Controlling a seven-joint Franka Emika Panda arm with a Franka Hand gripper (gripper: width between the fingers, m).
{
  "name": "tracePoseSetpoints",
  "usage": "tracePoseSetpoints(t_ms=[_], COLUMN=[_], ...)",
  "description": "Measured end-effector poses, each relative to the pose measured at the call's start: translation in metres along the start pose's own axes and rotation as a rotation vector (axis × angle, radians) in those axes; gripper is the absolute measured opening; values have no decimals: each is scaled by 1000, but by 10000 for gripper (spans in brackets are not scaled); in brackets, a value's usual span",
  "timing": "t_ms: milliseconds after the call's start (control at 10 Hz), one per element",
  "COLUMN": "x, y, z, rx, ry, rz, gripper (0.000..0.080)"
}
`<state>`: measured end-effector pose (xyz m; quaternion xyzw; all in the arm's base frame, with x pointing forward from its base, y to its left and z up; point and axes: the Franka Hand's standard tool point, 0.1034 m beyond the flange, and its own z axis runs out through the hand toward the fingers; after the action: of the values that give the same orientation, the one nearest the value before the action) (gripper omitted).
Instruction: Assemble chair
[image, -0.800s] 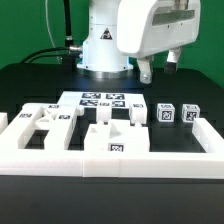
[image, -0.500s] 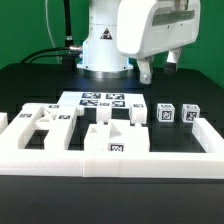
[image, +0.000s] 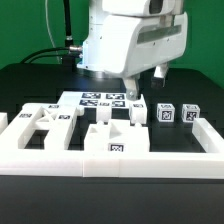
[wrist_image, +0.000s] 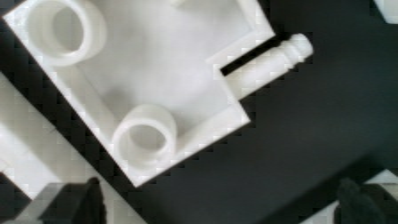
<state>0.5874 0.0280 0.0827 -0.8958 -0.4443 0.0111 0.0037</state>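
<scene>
Now lower, hand (image: 146, 83) open, nearer the chair parts (image: 112, 133)

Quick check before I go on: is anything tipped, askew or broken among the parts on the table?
Nothing stands out. The matte white tagged chair parts lie flat behind the long white border rail; two small white tagged cubes stand in a row. The two-finger gripper hangs open, empty.

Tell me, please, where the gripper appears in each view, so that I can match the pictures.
Exterior view: the gripper hangs open in the upper middle, holding nothing.
Wrist view: only its two dark fingertips show at the picture's edge, with a white slab beyond them.
Shared landmark: the black table.
</scene>
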Motion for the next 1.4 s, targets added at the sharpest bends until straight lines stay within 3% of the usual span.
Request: tracePoseSetpoints(t_ms=[400, 600, 900, 1400], x=[1, -3, -5, 1], y=[-2, 0, 18, 11], z=[1, 10, 21, 23], rx=[3, 7, 9, 42], ry=[1, -5, -2, 8], rz=[182, 303, 434, 816], gripper=[649, 649, 649, 649])
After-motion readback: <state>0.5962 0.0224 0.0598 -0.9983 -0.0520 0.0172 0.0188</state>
